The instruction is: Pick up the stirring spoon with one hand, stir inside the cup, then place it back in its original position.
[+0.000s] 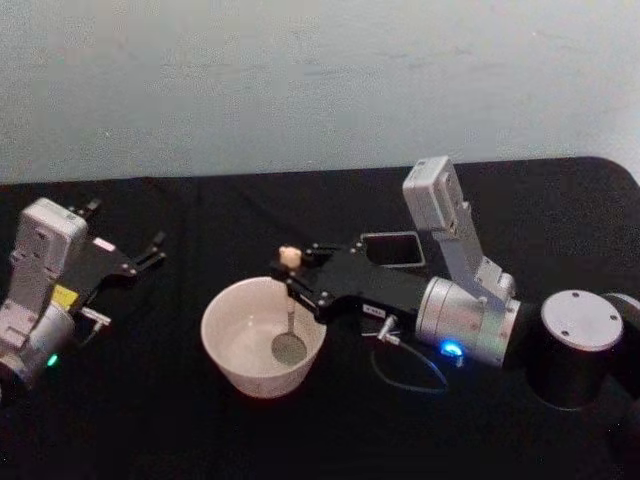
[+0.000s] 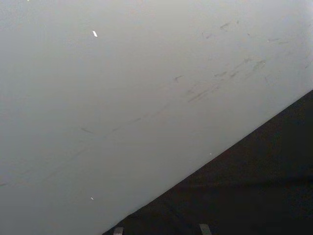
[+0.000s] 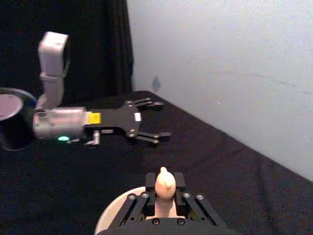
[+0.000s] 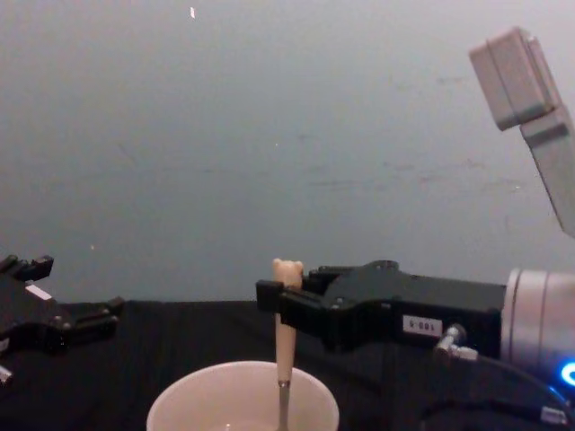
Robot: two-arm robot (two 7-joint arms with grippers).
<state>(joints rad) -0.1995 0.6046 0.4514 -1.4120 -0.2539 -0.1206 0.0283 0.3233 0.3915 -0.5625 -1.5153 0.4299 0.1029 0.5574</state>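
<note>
The cream-white cup (image 1: pixel 262 340) sits on the black table a little left of centre. Standing upright in it is the stirring spoon (image 1: pixel 290 257), bear head on top and metal bowl (image 1: pixel 288 348) resting on the cup's bottom. My right gripper (image 1: pixel 292 275) reaches in from the right and is shut on the spoon's beige handle (image 4: pixel 285 337) just under the bear head (image 3: pixel 165 182). The dark grey square holder (image 1: pixel 393 249) stands behind the right gripper, partly hidden by it. At the table's left side my left gripper (image 1: pixel 150 250) rests open and holds nothing.
A pale wall (image 2: pixel 122 98) runs close behind the table's back edge. A thin cable (image 1: pixel 410 375) loops under the right wrist, just right of the cup. The right arm's dark round joint (image 1: pixel 580 345) stands at the table's right.
</note>
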